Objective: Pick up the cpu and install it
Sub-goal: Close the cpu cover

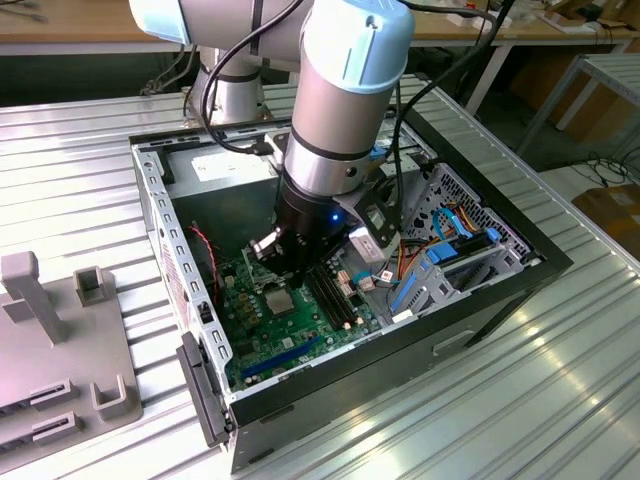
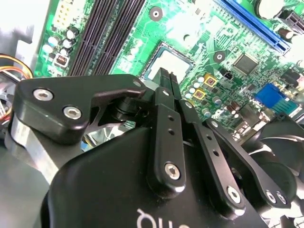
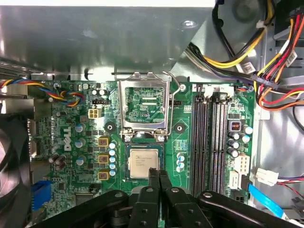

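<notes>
Just beyond the clenched, empty fingers (image 3: 154, 178), the cpu (image 3: 144, 163) lies seated; placing seems done; finishing needs the open retaining frame (image 3: 145, 107) lowered.

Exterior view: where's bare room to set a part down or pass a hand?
Bare: table strip at the exterior view's right of the case; narrower strip between case and grey fixture. Crowded: inside the case, gripper by the chip, cables beside.

The cpu (image 3: 144, 163) is silver-grey, the motherboard (image 3: 183, 142) green, the memory slots (image 3: 209, 137) and tool (image 3: 158, 173) black.
</notes>
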